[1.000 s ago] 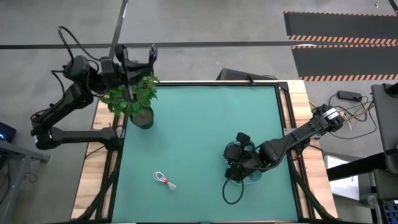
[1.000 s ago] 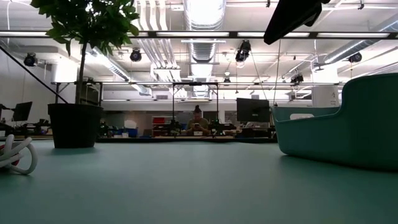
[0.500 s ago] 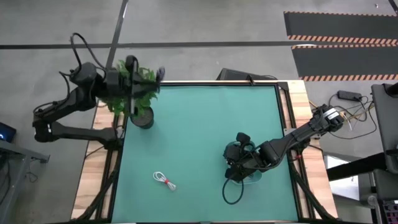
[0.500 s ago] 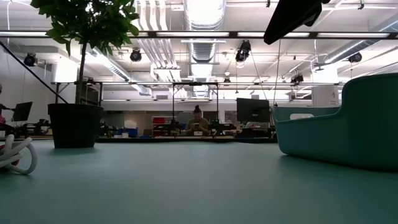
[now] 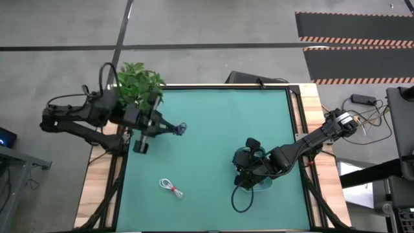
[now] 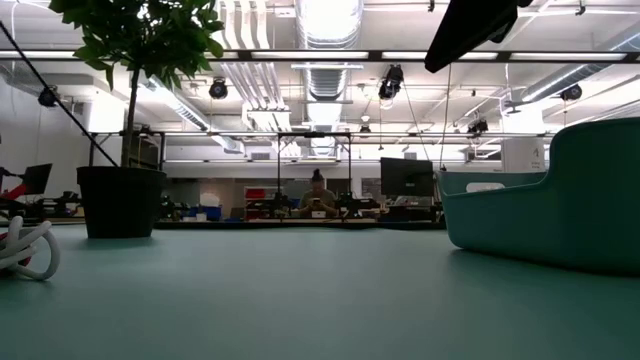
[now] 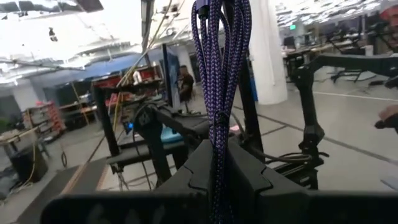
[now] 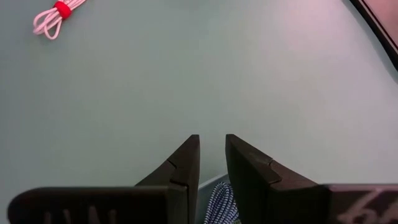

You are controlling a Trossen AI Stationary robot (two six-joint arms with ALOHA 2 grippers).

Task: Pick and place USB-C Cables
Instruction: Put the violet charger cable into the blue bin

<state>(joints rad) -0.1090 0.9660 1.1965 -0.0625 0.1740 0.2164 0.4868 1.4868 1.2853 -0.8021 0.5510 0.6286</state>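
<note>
My left gripper (image 5: pixel 173 129) hovers over the table's left part, just right of the potted plant (image 5: pixel 137 83), shut on a navy blue braided cable bundle (image 5: pixel 181 129), which the left wrist view shows close up as several strands (image 7: pixel 219 56). A white cable with a red tie (image 5: pixel 171 188) lies flat on the mat toward the near edge and also shows in the right wrist view (image 8: pixel 55 15). My right gripper (image 5: pixel 249 169) stands over the teal bin (image 5: pixel 264 184), its fingers (image 8: pixel 212 163) slightly open, with a braided cable (image 8: pixel 221 204) in the bin below them. My left gripper pinches the navy cable bundle between its two fingers near one end (image 7: pixel 217 134). The fingers lie across the strands and point level toward the table's right. The rest of the bundle sticks out beyond the fingertips, lifted clear of the table.
A thin dark cable loop (image 5: pixel 241 199) of my right arm hangs above the mat just left of the bin, toward the near edge. The plant's dark pot (image 6: pixel 120 200) stands near the far-left corner. In the low view the bin's wall (image 6: pixel 560 210) rises at the right. The green mat (image 5: pixel 207 123) lies bare in the middle.
My left arm has swung from behind the plant, beyond the table's far-left corner, toward the near edge and slightly right. It now reaches over the mat with the navy cable still in its shut fingers. My right arm has kept still.
</note>
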